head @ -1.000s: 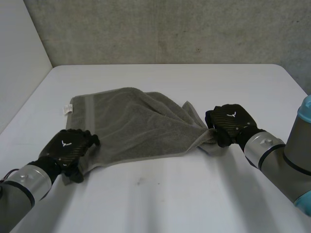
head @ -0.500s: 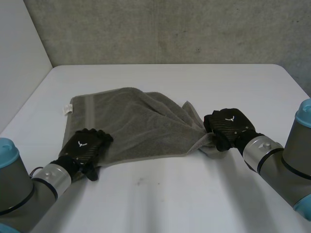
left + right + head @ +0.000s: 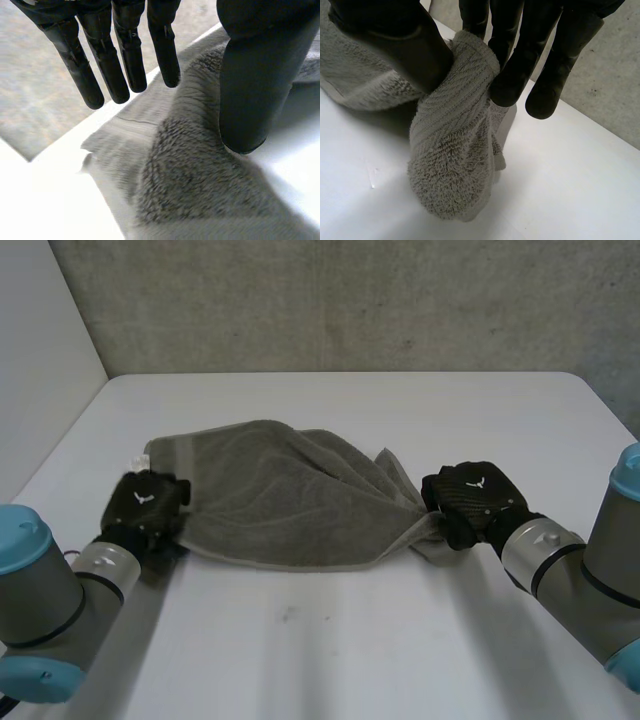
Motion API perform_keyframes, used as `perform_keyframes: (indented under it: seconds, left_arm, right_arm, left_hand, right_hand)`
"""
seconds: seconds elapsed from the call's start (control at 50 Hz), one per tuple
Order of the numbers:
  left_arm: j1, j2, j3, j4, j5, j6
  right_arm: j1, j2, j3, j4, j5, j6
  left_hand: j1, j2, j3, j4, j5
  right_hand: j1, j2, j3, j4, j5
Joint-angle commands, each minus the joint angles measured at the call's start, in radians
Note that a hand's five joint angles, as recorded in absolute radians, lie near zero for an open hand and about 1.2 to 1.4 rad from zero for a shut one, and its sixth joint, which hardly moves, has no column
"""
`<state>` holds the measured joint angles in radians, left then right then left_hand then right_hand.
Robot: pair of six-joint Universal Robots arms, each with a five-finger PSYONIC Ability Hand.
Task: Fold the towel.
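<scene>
Sideways, towel long axis, left hand to right hand.

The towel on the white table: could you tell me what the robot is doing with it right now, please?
The robot has both hands on a grey towel lying on the white table. Its right hand pinches a bunched corner of the towel between thumb and fingers. Its left hand is at the towel's opposite edge, fingers straight over the cloth and gripping nothing. The towel lies rumpled, not yet neatly folded.
</scene>
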<state>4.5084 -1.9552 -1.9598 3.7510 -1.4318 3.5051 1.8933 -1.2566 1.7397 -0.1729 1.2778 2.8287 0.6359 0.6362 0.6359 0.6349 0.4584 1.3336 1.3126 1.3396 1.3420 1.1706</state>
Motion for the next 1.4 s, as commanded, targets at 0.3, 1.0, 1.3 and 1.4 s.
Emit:
perform_keyframes:
  seconds: [0.3, 1.0, 1.3, 1.4]
  left_arm:
    - [-0.06, 0.136, -0.091, 0.036, -0.055, -0.009]
    - [-0.095, -0.014, -0.031, 0.039, -0.053, 0.015]
    - [-0.023, 0.14, 0.01, 0.039, -0.061, 0.012]
    - [-0.006, 0.465, -0.002, -0.009, -0.056, -0.003]
  right_arm:
    - [-0.002, 0.002, -0.002, 0.001, 0.002, -0.003]
    - [-0.002, 0.013, 0.0, 0.001, 0.002, -0.018]
    - [-0.042, -0.09, -0.063, 0.021, 0.034, -0.018]
    - [-0.096, -0.274, -0.143, 0.108, 0.028, -0.04]
  left_hand:
    - [-0.102, -0.102, -0.102, -0.101, -0.099]
    - [-0.135, -0.135, -0.135, -0.134, -0.132]
    - [0.76, 0.76, 0.76, 0.761, 0.763]
    - [0.76, 0.76, 0.76, 0.761, 0.763]
  right_hand:
    - [0.063, 0.084, 0.057, 0.054, 0.051]
    - [0.063, 0.084, 0.057, 0.054, 0.051]
    - [0.063, 0.084, 0.057, 0.054, 0.051]
    - [0.063, 0.084, 0.057, 0.054, 0.051]
